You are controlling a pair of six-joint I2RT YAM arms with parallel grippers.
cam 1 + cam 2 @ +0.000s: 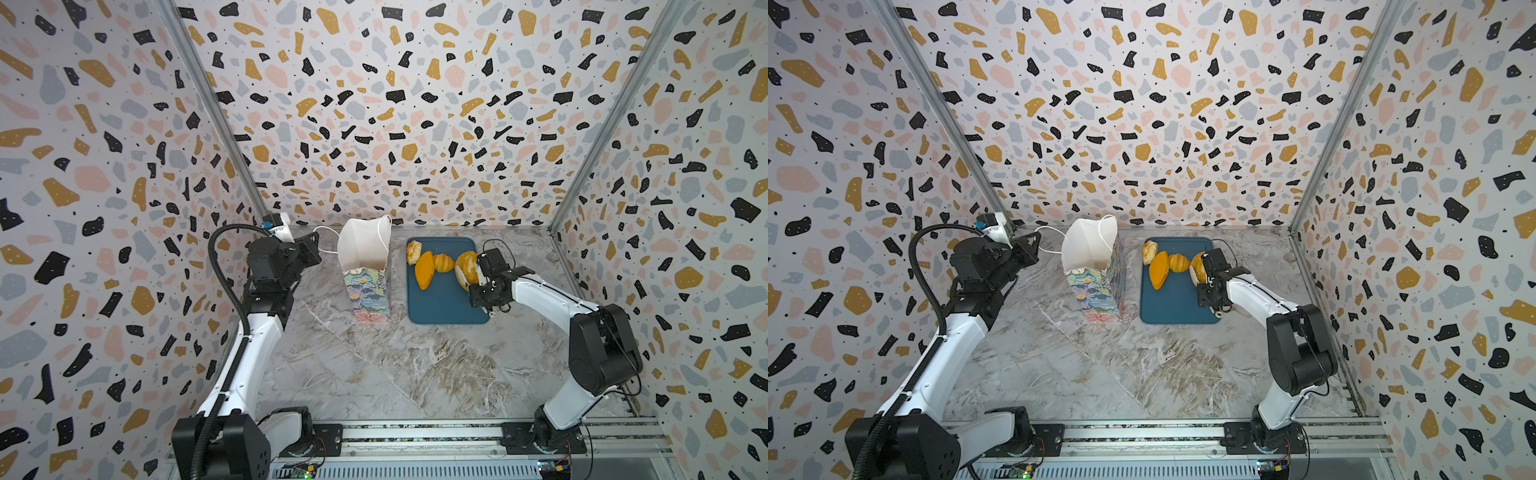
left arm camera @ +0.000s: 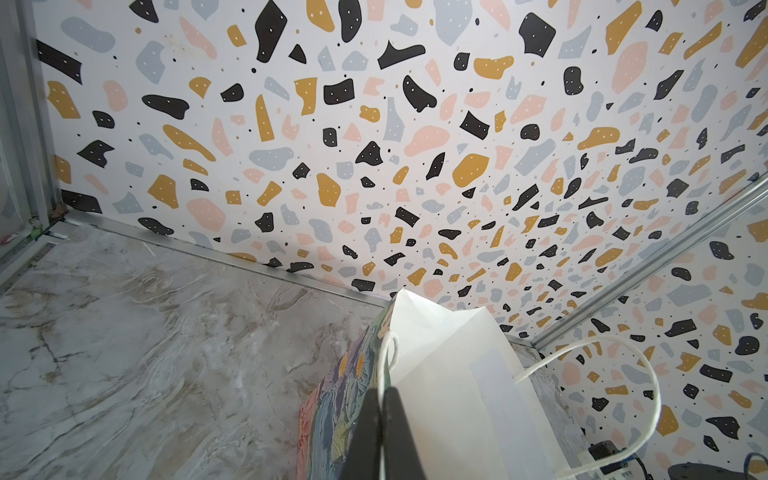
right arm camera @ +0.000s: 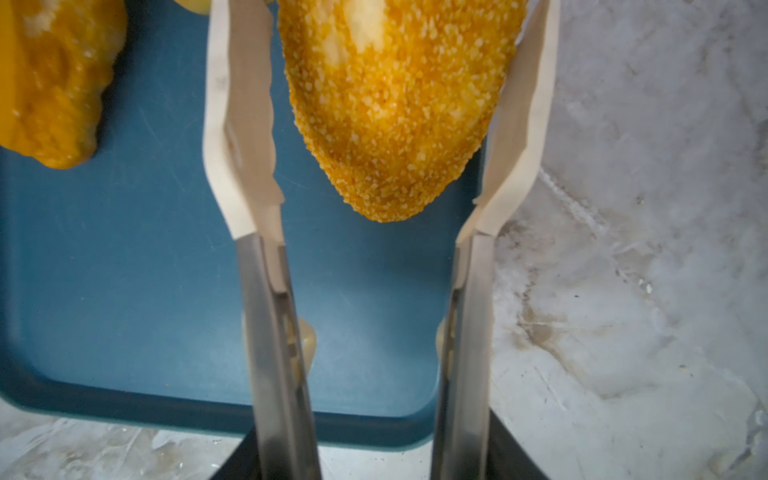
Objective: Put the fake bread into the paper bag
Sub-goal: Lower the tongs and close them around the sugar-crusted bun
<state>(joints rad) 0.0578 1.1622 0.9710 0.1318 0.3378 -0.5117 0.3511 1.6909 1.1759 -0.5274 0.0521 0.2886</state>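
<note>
The paper bag stands upright with its white mouth open, just left of the blue tray. My left gripper is shut on the bag's near white cord handle. Fake bread lies on the tray: a tan ridged roll, a smooth orange oval, an orange ridged roll and a big seeded loaf. My right gripper has cream-tipped tong fingers on both sides of the loaf, not yet closed on it. The bag's inside is hidden.
The dark-blue tray lies flat on the marble table, and the loaf overlaps its right rim. Terrazzo-patterned walls close in the back and both sides. The bag's far cord handle hangs loose beyond the bag.
</note>
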